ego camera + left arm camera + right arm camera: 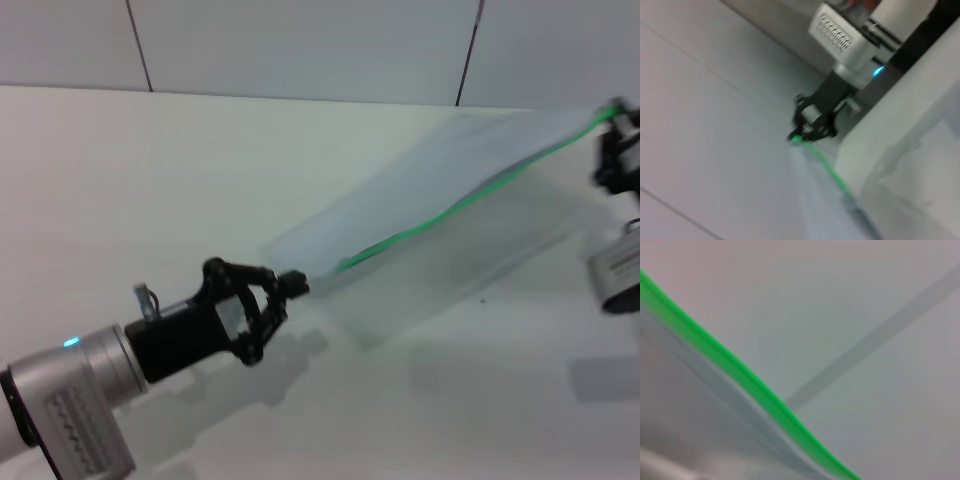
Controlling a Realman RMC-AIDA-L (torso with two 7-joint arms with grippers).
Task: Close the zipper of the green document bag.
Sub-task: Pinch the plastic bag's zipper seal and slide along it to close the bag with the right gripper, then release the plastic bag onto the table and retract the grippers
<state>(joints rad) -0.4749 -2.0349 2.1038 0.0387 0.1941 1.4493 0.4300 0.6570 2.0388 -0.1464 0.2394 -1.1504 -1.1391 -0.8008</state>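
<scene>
The green document bag (440, 190) is held taut: left gripper (285, 290) is clenched on its 8 o'clock corner, right gripper (612, 120) grasps the zipper (470, 200) end (2 o'clock). Tension should be kept along the strip.

the bag (450, 215) hangs stretched across the middle of the table (150, 180), lifted between the left gripper (292, 285) at its near end and the right gripper (615, 125) at its far end, barring any straight pass from side to side. the zipper (470, 200) runs taut along its top. the table is open on the left and in front; a wall (300, 45) closes the back.
</scene>
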